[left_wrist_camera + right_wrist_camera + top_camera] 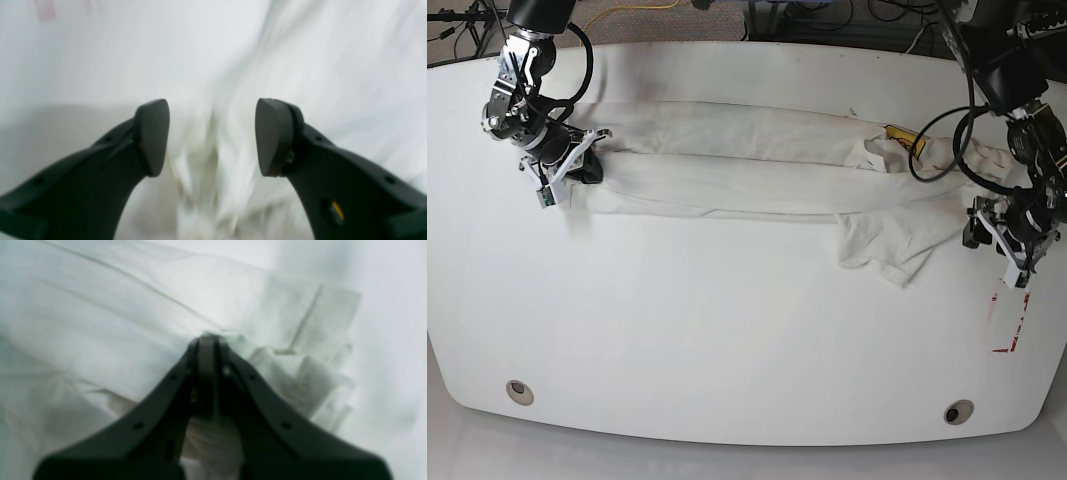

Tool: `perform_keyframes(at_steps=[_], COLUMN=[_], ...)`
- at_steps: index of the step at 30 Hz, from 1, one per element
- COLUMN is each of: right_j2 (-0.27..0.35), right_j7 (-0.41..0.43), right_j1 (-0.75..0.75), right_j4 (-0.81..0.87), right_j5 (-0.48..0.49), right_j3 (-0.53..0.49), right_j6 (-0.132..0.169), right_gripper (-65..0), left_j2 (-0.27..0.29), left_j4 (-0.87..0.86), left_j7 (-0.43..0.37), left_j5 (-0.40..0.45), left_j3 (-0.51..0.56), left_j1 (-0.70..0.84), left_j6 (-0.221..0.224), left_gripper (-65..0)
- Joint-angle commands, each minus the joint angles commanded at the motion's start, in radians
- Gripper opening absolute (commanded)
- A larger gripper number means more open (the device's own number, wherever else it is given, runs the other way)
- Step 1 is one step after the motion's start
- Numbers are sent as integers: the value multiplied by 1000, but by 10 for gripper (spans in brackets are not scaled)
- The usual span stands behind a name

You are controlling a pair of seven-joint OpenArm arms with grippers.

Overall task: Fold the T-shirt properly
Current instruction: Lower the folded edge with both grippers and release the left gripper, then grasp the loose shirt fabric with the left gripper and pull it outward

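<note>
Left claw [212, 136] first: in the left wrist view your two dark pads [151, 136] sit wide apart with nothing between them, just blurry cream folds of the T-shirt [300, 83] below and off to the right. Plain white table [83, 66] fills the upper left of that shot, so you've got bare surface on that side. It's too blurry to say whether the pads touch the cloth.

Right wrist view: your right claw [207, 340] is pinched tight, tips together on a bunched edge of the T-shirt [100, 323]. You can see stacked layers and a hem fanning out to the right of the tips, then bare table [393, 356] past the cloth edge.

Base view: the T-shirt [727, 170] is stretched into a long narrow band across the far half of the table [727, 340], with a sleeve [887, 245] flopping toward the near side by the collar end, where a bit of yellow-orange [901, 135] shows. Your right claw [577, 160] grips the band's end on the picture's left, and the left claw [1009, 240] sits just off the other end on the picture's right, close to that table edge and beside some red markings [1012, 325]. The whole near half of the table is bare apart from two round holes [519, 391] near the front rim.
</note>
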Motion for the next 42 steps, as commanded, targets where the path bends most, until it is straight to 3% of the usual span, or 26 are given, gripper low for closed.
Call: perform_keyframes(at_steps=[14,21,31,33,36,37,39,42], right_j2=[-3,-5,-5,-5,-5,-5,-5,-5], right_j7=[0,0,0,0,0,0,0,0], right_j1=[-3,-8,-8,-8,-8,-8,-8,-8], right_j4=[12,43,49,49,49,48,48,48], right_j5=[0,0,0,0,0,0,0,0], right_j3=[0,0,0,0,0,0,0,0], right_j6=[0,0,0,0,0,0,0,0], right_gripper=[-623,-623,-623,-623,-623,-623,-623,-623], left_j2=[29,34,34,34,34,34,34,34], left_j4=[-362,-459,-516,-516,-516,-516,-516,-514], left_j7=[-195,-270,-301,-301,-305,-307,-307,-307], left_j5=[2,2,0,0,0,0,0,0], left_j3=[210,269,315,322,322,322,322,322], left_j1=[-117,-129,-141,-141,-141,-141,-141,-143], left_j6=[0,0,0,0,0,0,0,0], left_gripper=[-268,-268,-272,-315,-439,-543,-649,-650])
